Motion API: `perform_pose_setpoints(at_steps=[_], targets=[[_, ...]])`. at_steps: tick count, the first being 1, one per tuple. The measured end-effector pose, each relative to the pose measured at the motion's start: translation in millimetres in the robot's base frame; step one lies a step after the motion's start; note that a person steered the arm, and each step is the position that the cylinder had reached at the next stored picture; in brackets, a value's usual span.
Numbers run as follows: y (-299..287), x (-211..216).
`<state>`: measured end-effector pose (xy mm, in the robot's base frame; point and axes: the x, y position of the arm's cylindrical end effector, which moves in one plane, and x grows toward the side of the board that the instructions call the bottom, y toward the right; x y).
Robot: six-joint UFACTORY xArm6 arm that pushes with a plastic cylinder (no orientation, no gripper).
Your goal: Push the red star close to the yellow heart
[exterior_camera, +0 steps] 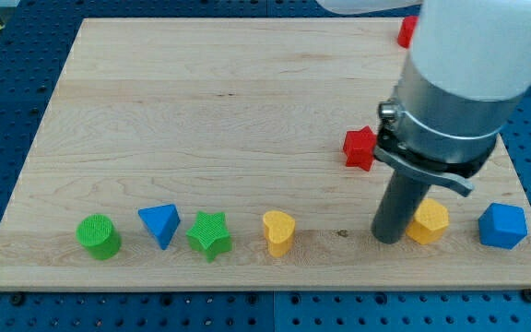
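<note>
**Rod tip below the red star, heart off to the view's left**

Camera view: There is no pincer to open or close, only my tip (388,239) resting on the wooden board (201,111), touching a yellow hexagon (429,222). The red star (360,148) lies above it; the yellow heart (278,231) sits well left. Risk: sweeping from here could drag the hexagon, or clip the star off-centre and spin it aside. Blue pegboard table (7,111) surrounds the board.

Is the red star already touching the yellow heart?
No, the red star lies well apart from the yellow heart, up toward the view's right, with bare board between them.
</note>
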<state>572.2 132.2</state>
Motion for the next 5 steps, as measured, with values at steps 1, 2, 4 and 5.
perform_pose_setpoints(at_steps=[1,2,4,5], targets=[[24,0],[41,0],[-6,-1],[-44,-28]])
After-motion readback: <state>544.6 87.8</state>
